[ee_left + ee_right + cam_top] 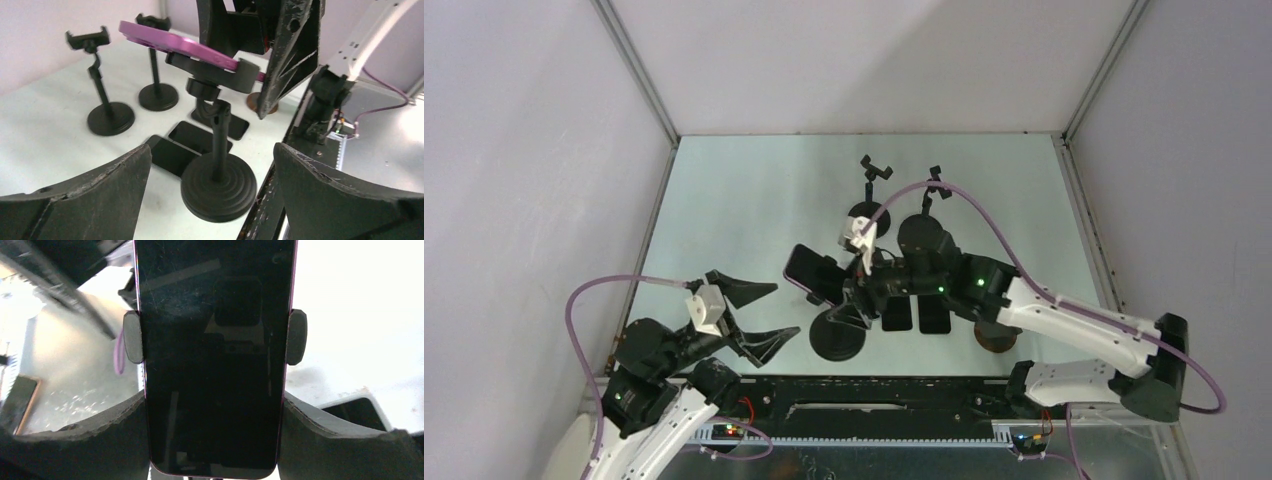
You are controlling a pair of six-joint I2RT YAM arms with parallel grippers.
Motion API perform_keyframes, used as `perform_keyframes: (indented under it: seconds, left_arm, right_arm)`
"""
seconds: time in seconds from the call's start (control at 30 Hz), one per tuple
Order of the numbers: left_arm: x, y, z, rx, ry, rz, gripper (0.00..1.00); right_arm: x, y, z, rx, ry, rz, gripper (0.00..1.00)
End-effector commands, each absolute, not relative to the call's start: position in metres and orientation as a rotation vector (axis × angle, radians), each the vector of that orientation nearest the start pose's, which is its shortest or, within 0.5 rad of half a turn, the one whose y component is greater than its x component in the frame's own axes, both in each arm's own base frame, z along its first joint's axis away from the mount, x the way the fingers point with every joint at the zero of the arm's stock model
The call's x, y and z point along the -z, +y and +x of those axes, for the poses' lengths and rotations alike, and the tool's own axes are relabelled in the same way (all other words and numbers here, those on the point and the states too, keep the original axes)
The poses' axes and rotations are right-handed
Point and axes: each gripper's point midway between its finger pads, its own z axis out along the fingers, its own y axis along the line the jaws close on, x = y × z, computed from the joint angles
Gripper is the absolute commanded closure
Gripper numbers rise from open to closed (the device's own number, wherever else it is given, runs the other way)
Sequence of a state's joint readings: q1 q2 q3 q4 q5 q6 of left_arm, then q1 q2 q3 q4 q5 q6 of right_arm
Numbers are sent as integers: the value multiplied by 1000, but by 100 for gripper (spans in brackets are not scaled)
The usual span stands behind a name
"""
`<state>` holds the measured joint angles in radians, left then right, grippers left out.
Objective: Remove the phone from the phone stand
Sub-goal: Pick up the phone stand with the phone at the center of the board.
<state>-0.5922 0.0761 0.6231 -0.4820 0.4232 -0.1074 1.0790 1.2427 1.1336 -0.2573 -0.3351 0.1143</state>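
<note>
- slim purple phone (215,355) with a dark glossy screen is still sitting in the black round-based phone stand (218,185), lying nearly flat on top, with the cradle's grey side pads (133,337) hugging its long edges
- right gripper (215,400) is clamped on the phone, one finger pressed against each long edge just below those pads
- left gripper (784,310) hangs near the stand with its jaws wide apart, touching nothing
- two empty black stands (111,118) stand further back on the pale table (744,200), and a few dark phones (200,137) lie flat by the stand's base
</note>
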Motion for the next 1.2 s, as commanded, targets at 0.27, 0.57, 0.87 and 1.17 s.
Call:
perform_keyframes:
  seconds: [0.27,0.57,0.87,1.17]
  left_arm:
    - [-332,-193,72,1144,1134,829,7]
    - [-351,-203,65,1238,1050,832,15]
    - [-335,-225,61,1284,1082,906,27]
    - [-331,-233,65,1273,1104,915,39]
  right_arm:
    - [-368,355,74,-1363,1255,-1214,100]
    - [-372,363,71,-1388,1217,-1211,100]
    - [-375,366,65,-1418,1189,-1228,100]
    - [-370,366,52,-1445,1181,-1274,100]
